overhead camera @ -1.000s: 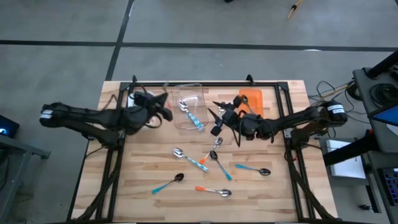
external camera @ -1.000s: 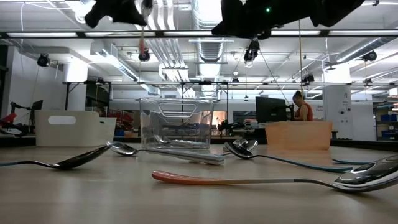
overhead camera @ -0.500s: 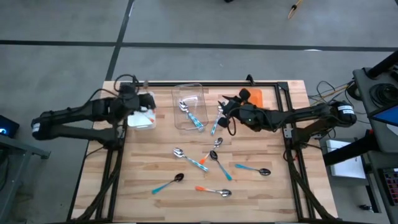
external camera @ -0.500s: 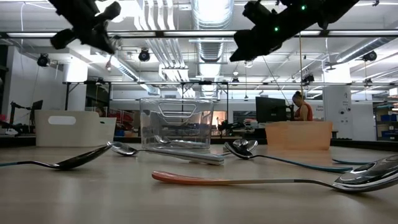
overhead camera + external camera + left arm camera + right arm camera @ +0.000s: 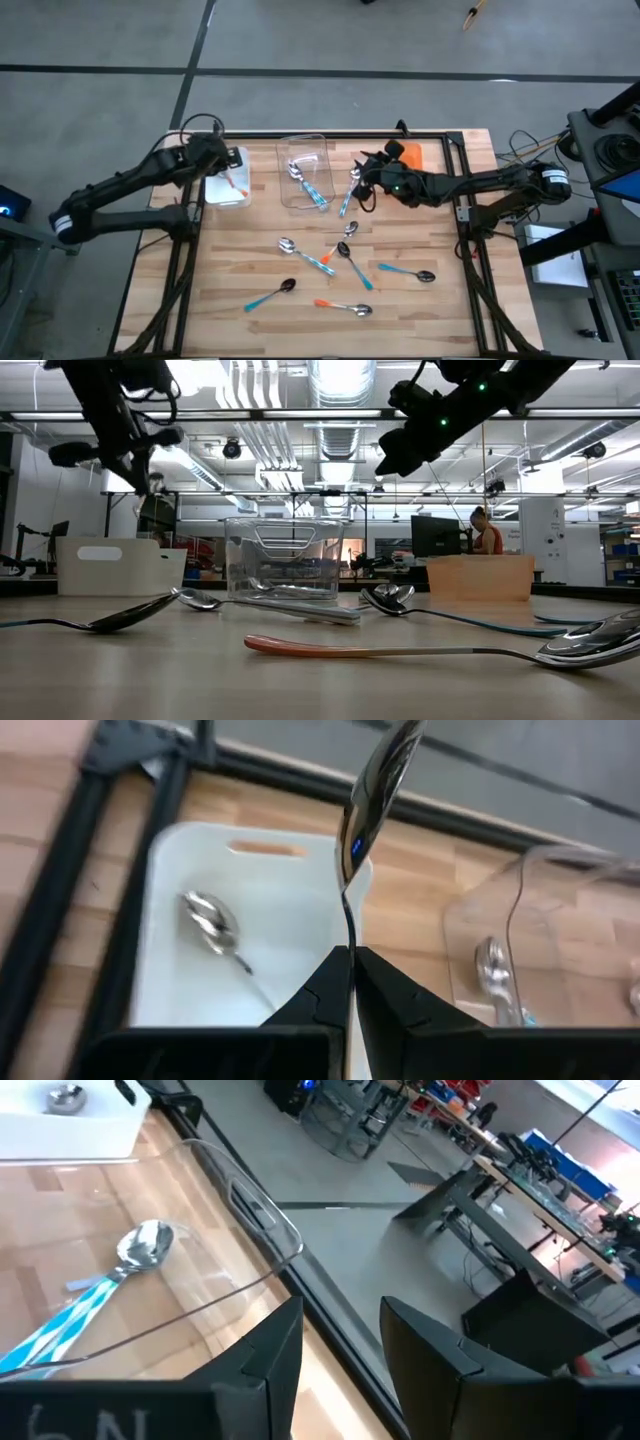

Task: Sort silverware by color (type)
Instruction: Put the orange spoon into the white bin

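My left gripper (image 5: pixel 350 960) hangs over the white bin (image 5: pixel 222 192) at the far left, shut on a silver-bowled spoon (image 5: pixel 375 790); its fingers hide the handle's colour. An orange-handled spoon (image 5: pixel 212 923) lies in that bin. My right gripper (image 5: pixel 340 1350) hovers open, nothing between its fingers, just right of the clear bin (image 5: pixel 322 148), which holds a light-blue-handled spoon (image 5: pixel 312 187). Another light-blue-handled spoon (image 5: pixel 348 195) lies by that bin, under the right gripper's fingers. Several spoons (image 5: pixel 345 306) lie loose mid-table. My left gripper pinches the spoon's thin neck (image 5: pixel 349 932), a little behind the bowl, between its two fingertips. The fingers slant down from the table's left, and the spoon runs along them, bowl foremost. The spoon is lifted clear above the white bin.
An orange bin (image 5: pixel 410 156) stands at the far right, behind my right arm. Black frame rails (image 5: pixel 330 134) run along the table's far edge and sides. Loose spoons with orange, light blue and teal handles (image 5: pixel 300 255) are scattered over the table's near half.
My left gripper has swung from beside the clear bin toward the table's left edge, turning and tipping downward, and now hangs over the white bin with its spoon. My right gripper has drawn back toward the table's right, away from the clear bin's side.
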